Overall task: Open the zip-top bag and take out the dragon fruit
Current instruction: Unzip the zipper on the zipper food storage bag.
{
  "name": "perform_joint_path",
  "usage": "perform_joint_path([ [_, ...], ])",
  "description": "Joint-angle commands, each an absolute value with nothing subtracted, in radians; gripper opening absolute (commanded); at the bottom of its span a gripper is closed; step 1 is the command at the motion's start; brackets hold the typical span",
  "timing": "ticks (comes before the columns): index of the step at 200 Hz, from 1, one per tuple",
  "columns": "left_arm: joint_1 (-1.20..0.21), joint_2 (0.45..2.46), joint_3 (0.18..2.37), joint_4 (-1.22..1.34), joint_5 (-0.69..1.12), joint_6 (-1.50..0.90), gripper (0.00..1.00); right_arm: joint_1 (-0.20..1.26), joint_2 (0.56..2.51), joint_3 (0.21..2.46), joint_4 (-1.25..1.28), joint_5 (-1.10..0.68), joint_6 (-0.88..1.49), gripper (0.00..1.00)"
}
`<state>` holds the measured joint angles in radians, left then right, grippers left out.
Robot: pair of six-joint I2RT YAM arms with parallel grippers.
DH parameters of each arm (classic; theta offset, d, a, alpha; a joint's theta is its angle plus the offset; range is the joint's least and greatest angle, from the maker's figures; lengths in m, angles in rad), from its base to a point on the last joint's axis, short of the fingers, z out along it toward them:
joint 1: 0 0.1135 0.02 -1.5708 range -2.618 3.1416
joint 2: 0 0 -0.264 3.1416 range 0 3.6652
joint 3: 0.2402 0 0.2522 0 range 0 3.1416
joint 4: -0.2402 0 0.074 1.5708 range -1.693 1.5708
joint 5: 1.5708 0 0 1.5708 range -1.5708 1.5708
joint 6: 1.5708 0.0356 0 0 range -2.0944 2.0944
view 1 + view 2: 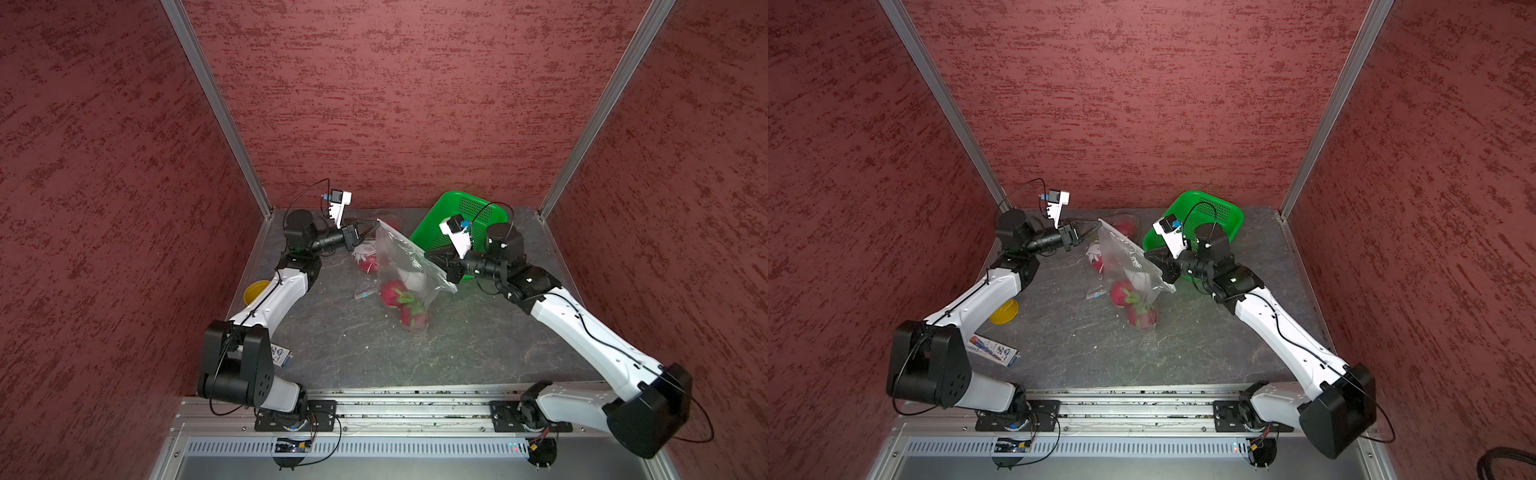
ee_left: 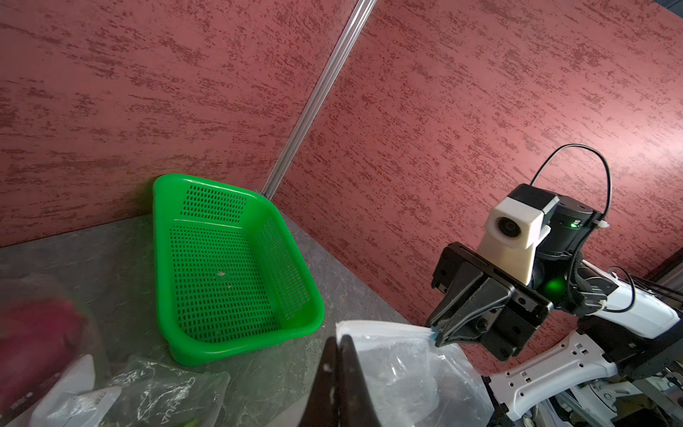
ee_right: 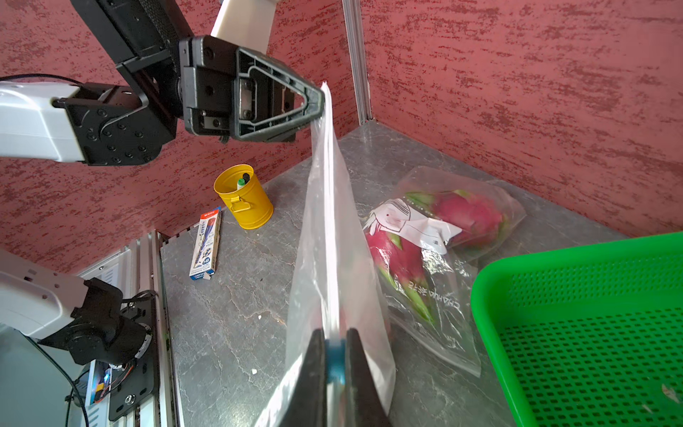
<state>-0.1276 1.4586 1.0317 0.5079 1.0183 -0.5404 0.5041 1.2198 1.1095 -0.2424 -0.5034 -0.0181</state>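
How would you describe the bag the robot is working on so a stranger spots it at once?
Find the green basket in the far right corner. Just left of it, the zip-top bag hangs taut between the left gripper and right gripper, two dragon fruit sagging at its bottom. Unlike the other bags lying flat beside it, its top edge is lifted.

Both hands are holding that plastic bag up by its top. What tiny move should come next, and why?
Probably the right hand should draw the blue slider it pinches along the zip toward the free corner, away from the left hand, which clamps the other top corner of the bag. The top edge looks stretched between them, with dragon fruit hanging inside.
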Motion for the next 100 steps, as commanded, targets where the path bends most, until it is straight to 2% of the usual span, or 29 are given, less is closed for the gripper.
perform_joint_path([
  [1,-0.072,1.419,1.063,0.529,0.908,-0.512,0.00,0.488,1.155,1.071,-0.354,-0.462,0.013,0.02],
  [100,-0.066,1.424,1.062,0.530,0.915,-0.512,0.00,0.486,1.050,1.005,-0.417,-0.414,0.066,0.03],
])
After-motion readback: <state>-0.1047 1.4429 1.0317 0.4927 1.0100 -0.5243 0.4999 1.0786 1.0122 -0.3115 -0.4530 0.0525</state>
